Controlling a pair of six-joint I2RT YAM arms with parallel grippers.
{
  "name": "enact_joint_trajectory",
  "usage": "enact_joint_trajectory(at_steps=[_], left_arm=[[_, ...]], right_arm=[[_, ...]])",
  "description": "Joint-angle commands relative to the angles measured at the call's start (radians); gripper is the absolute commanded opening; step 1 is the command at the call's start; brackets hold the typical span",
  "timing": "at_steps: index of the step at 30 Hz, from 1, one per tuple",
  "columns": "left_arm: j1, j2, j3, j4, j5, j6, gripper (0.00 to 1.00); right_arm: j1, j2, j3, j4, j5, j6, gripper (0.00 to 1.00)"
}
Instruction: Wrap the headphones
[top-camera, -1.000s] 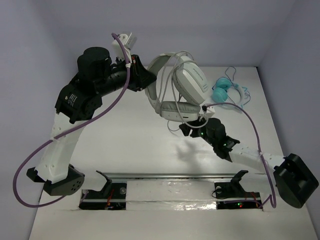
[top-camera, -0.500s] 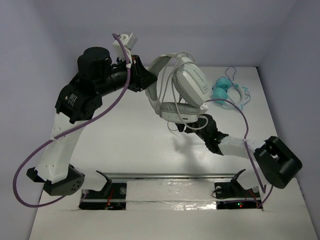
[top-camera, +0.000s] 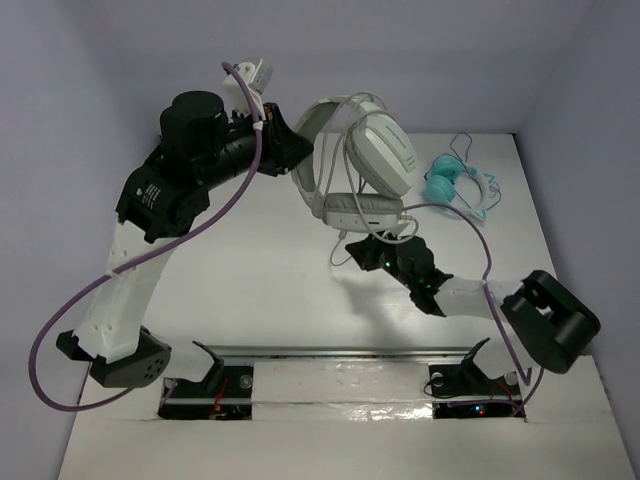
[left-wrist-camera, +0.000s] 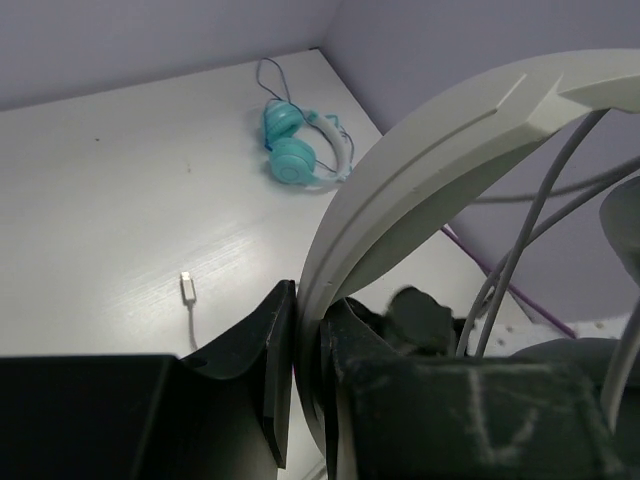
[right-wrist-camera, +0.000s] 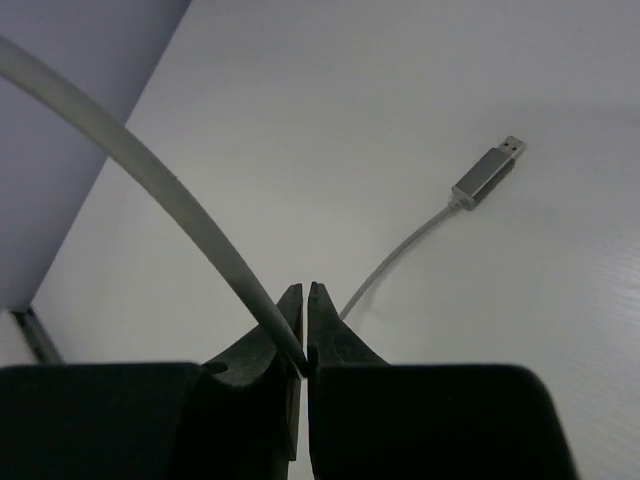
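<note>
Hanging headphones (top-camera: 385, 160), cable (right-wrist-camera: 150, 168) pinched.

White headphones (top-camera: 383, 160) aloft, grey cable (right-wrist-camera: 150, 180) apparently looped around.

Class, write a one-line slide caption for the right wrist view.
Right gripper shut on the grey cable, its plug lying on the white table.

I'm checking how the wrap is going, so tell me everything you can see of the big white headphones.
The headphones are large, white to light grey and plastic-looking, with a wide headband and two rounded-rectangular ear cups. They hang tilted above the table, the left gripper shut on the headband. Their thin grey cable loops over the band and cups, then runs down to the right gripper, which is shut on it. The metal-tipped plug lies on the table.
</note>
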Motion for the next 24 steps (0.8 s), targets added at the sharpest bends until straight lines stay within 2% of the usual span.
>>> enact_joint_trajectory(at_steps=[1, 7, 9, 13, 15, 19, 24], left_arm=[[0.001, 0.038, 0.053, 0.158, -0.132, -0.064, 0.00], [0.108, 0.150, 0.099, 0.229, -0.233, -0.117, 0.00], [0.150, 0.162, 0.067, 0.261, -0.207, -0.165, 0.00], [0.205, 0.180, 0.007, 0.313, -0.244, -0.206, 0.00], [0.216, 0.177, -0.044, 0.335, -0.329, -0.219, 0.00], [0.216, 0.200, -0.091, 0.346, -0.465, -0.185, 0.00], [0.216, 0.203, -0.235, 0.381, -0.603, -0.130, 0.00]], right_arm=[[0.089, -0.140, -0.034, -0.031, 0.034, 0.036, 0.00], [0.310, -0.313, -0.014, -0.393, 0.200, 0.073, 0.00], [0.377, -0.330, 0.000, -0.487, 0.220, 0.087, 0.00], [0.469, -0.341, 0.049, -0.622, 0.259, 0.125, 0.00], [0.536, -0.329, 0.083, -0.717, 0.269, 0.130, 0.00], [0.675, -0.304, 0.245, -0.932, 0.370, 0.156, 0.00], [0.807, -0.277, 0.428, -1.188, 0.473, 0.167, 0.00]])
